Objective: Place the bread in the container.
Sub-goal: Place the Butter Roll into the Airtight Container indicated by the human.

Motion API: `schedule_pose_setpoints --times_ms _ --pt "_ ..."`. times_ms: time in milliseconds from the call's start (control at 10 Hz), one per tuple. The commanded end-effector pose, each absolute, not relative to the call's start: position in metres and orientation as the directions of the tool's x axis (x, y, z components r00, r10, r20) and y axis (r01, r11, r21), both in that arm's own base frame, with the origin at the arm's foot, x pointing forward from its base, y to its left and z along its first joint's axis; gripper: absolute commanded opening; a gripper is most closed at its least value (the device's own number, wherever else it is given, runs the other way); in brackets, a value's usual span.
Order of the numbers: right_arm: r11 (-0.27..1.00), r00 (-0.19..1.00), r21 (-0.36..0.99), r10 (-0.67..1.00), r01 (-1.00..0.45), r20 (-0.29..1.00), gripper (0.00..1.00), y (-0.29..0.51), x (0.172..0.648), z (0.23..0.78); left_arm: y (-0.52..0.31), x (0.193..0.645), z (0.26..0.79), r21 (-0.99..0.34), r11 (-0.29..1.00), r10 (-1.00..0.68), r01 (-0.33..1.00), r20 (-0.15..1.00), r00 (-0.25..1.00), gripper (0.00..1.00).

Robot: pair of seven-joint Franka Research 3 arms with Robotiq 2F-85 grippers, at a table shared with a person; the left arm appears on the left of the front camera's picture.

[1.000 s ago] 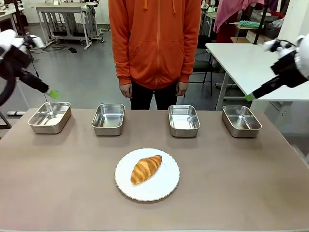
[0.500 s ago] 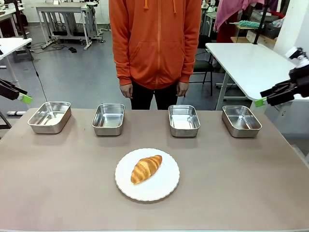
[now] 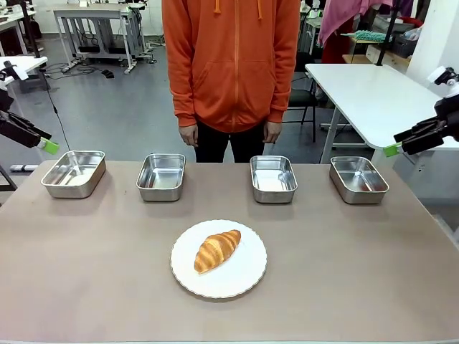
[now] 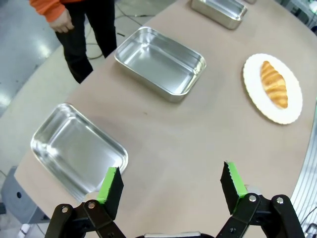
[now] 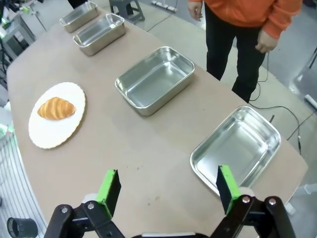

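- The bread (image 3: 216, 250) lies on a white plate (image 3: 247, 278) in the near middle of the counter (image 3: 86, 272), with neither robot hand touching it
- The plate's scalloped rim shows all round the bread
- Beyond the plate, four steel pans stand in a row along the far edge: left pan (image 3: 74, 173), mid-left pan (image 3: 161, 176), mid-right pan (image 3: 273, 178) and right pan (image 3: 358, 179); all are well apart from the bread
- The plate sits in front of the gap between the two middle pans
- The left hand (image 4: 171, 181) hangs in the air off the counter's left end, just beside the left pan; its green pads are spread wide
- The right hand (image 5: 166, 183) hangs off the right end, near the right pan; its pads are spread wide too
- A person (image 3: 229, 64) in an orange hoodie stands at the far side, behind the middle pans, arms down
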State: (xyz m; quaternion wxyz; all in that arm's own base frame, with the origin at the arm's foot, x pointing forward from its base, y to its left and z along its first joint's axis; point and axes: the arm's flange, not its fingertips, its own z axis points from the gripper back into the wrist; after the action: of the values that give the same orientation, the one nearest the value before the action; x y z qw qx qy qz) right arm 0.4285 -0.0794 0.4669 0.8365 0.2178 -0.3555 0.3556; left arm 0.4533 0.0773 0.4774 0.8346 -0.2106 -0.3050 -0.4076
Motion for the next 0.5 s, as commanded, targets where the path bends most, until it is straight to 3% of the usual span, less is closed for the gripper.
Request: schedule_pose_setpoints --times_ms 0,400 --pt "0.639 0.460 0.127 0.388 -0.759 0.799 1.00 -0.115 0.442 0.475 0.113 0.457 0.496 -0.128 0.598 -0.473 0.791 0.740 0.478 1.00" --pt "0.674 0.439 0.146 0.288 -0.724 0.851 1.00 -0.174 0.450 0.490 0.172 0.454 0.511 -0.179 0.643 -0.314 0.745 0.825 0.470 1.00"
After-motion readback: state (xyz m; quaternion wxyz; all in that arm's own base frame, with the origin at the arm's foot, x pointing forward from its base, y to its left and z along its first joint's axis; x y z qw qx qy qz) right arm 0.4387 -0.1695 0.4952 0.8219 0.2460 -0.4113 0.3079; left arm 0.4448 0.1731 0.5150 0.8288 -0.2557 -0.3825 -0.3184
